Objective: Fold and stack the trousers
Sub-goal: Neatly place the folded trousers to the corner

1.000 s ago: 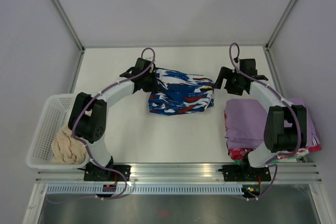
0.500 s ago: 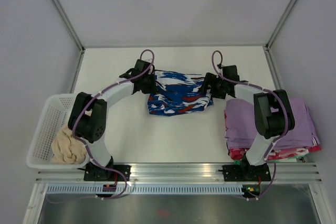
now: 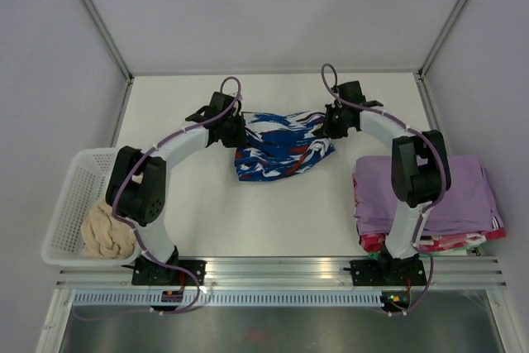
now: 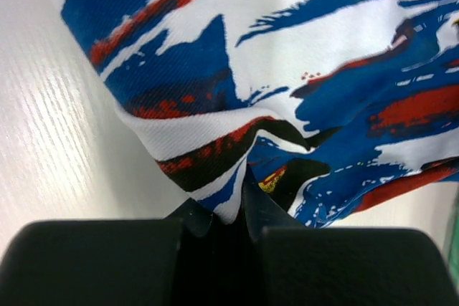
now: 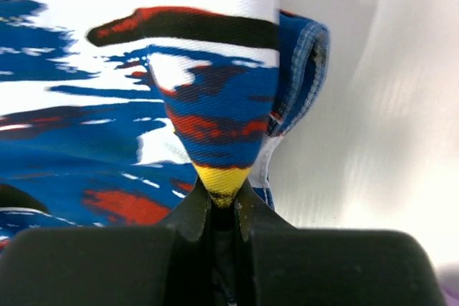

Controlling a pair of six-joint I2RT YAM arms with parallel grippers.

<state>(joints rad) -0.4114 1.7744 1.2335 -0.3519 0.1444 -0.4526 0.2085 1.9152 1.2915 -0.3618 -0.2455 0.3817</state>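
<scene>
The trousers (image 3: 279, 146), blue, white and black print with red and yellow flecks, lie bunched at the middle back of the white table. My left gripper (image 3: 238, 128) is shut on their left edge; in the left wrist view a fold of the printed cloth (image 4: 215, 163) is pinched in the left gripper (image 4: 233, 209). My right gripper (image 3: 329, 124) is shut on their right corner. In the right wrist view a yellow-tipped fold of the trousers (image 5: 219, 134) runs into the right gripper (image 5: 223, 202).
A stack of folded lilac garments (image 3: 430, 196) over red printed ones lies at the right, near the right arm's base. A white basket (image 3: 70, 204) at the left holds a cream fluffy bundle (image 3: 107, 233). Metal posts frame the table's back corners.
The right arm swung left from beside the trousers onto their right corner, and its jaws went from open to shut on the cloth. The left gripper kept its grip.
</scene>
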